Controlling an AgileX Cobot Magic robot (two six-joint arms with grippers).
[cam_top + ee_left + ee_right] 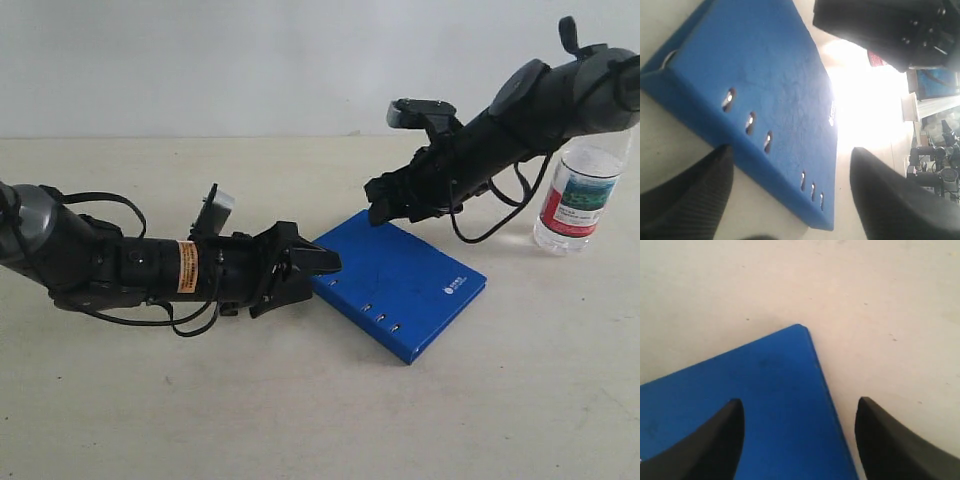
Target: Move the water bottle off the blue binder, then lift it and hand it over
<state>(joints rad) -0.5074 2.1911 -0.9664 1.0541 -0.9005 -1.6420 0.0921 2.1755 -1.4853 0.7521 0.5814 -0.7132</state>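
- Left gripper (312, 272): jaws wide apart, nothing in them. It sits low at the near-left corner of the blue binder (400, 280). In the left wrist view the binder's holed edge lies between the fingers (690, 200), with no contact visible.
- Right gripper (383, 208): also spread wide and empty. It hovers over the binder's far corner, and the right wrist view shows that corner between the fingertips (722, 435).
- Blue binder: flat on the table (300, 420), top face bare, not lifted.
- Water bottle (578, 200): upright on the table, off to the right, well apart from the binder and partly behind the right arm.
- Progress, my read: the clearing step looks done. Gripping, lifting and handing over are all left. Likely the left gripper takes the binder edge next.
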